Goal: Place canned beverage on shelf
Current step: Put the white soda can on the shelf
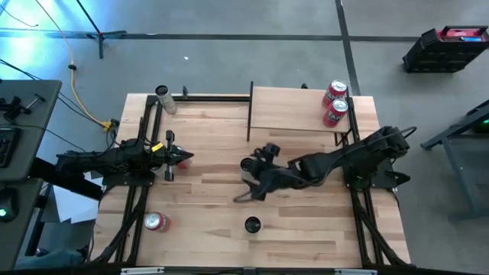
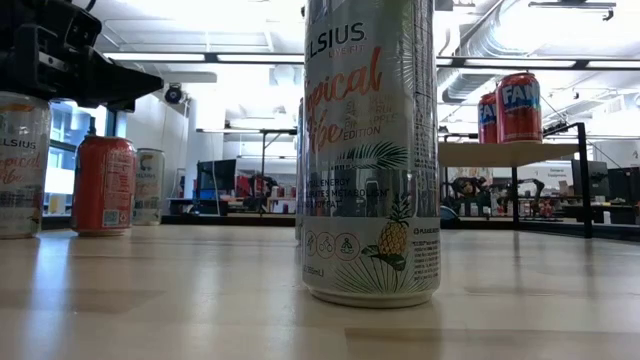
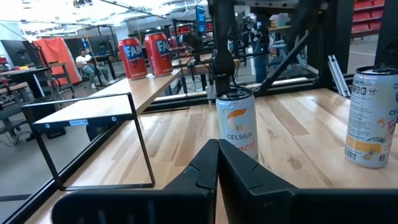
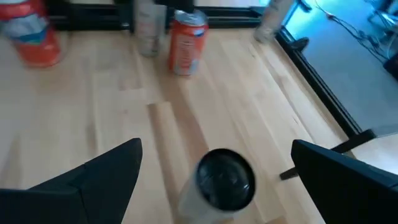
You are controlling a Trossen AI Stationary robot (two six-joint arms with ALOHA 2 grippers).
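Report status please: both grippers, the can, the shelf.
Right gripper open above a can, not gripping. Left gripper shut, waiting at table's left. Shelf holds two red cans; most of it bare.

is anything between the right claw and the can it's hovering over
Nothing visible. The right claw is open, its fingers spread either side of the upright can right below it near the table's middle, with only bare wood around. The other cans stand well off, and two red cans already sit on the shelf.
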